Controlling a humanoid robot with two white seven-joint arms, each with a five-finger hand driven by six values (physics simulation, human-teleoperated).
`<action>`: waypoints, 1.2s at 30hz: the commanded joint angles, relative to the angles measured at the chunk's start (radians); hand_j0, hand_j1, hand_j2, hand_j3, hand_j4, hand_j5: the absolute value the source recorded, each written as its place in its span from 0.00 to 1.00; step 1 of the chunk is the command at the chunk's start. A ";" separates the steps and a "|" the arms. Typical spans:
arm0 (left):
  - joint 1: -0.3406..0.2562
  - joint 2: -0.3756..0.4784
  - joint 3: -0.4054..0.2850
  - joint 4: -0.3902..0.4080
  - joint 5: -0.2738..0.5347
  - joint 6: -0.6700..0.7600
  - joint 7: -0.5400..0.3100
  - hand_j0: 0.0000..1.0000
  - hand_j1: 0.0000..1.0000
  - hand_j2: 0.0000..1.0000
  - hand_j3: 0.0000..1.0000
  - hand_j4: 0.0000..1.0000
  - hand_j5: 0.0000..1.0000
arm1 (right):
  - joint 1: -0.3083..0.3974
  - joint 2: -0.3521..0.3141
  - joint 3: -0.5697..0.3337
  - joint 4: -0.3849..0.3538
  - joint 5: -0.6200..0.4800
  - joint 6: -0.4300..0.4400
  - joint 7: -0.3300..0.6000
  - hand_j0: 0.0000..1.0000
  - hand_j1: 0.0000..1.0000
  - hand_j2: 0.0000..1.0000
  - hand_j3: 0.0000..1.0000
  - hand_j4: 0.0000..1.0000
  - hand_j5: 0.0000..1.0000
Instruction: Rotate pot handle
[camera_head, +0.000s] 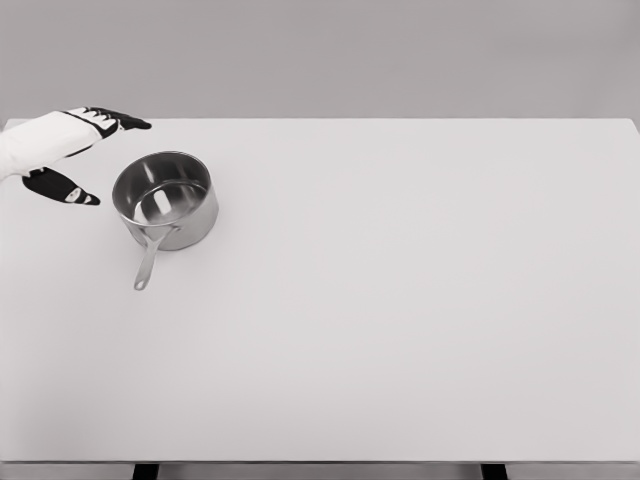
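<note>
Head view looks down on a wide, pale table (400, 330) whose far edge runs straight across the upper part of the picture and whose near edge lies just above the bottom border, with two dark supports (146, 471) showing beneath it at roughly 7 and 5 o'clock. Nearly the whole surface from the centre out toward 3 o'clock and down toward 6 o'clock is plain, flat and matte. The pot (166, 200) stands upright at about 10 o'clock, well in from the far edge and nearer the left border than the middle. It is a round, straight-walled saucepan of polished metal, its inner wall and floor catching bright reflections, with a thin rolled rim. Its handle (148, 264) is a slim, flat metal strip that leaves the near wall and points toward 7 o'clock, ending in a rounded tip above the tabletop. The left hand (62, 150) comes in from the left border at 9 o'clock, white on the back with black fingers. Its fingers (118, 121) are extended and relaxed, grasping nothing, reaching toward 3 o'clock past the far left side of the pot, while the thumb (64, 188) splays apart below them toward 4 o'clock. The hand sits just beside the pot's left wall, apart from it, with a clear gap between thumb tip and rim.
</note>
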 joint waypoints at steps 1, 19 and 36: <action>0.000 -0.002 0.001 -0.001 0.002 0.001 -0.003 1.00 1.00 1.00 1.00 1.00 1.00 | 0.000 0.000 0.002 0.003 0.000 0.000 0.003 1.00 1.00 1.00 1.00 1.00 1.00; -0.340 0.067 -0.479 -0.187 0.312 -0.097 -0.025 1.00 1.00 1.00 1.00 1.00 1.00 | 0.009 0.000 0.000 0.006 0.000 0.007 -0.004 1.00 1.00 1.00 1.00 1.00 1.00; -0.252 0.122 -0.528 -0.195 0.208 -0.180 -0.025 1.00 1.00 1.00 1.00 1.00 1.00 | 0.009 0.000 0.000 0.006 0.000 0.007 -0.004 1.00 1.00 1.00 1.00 1.00 1.00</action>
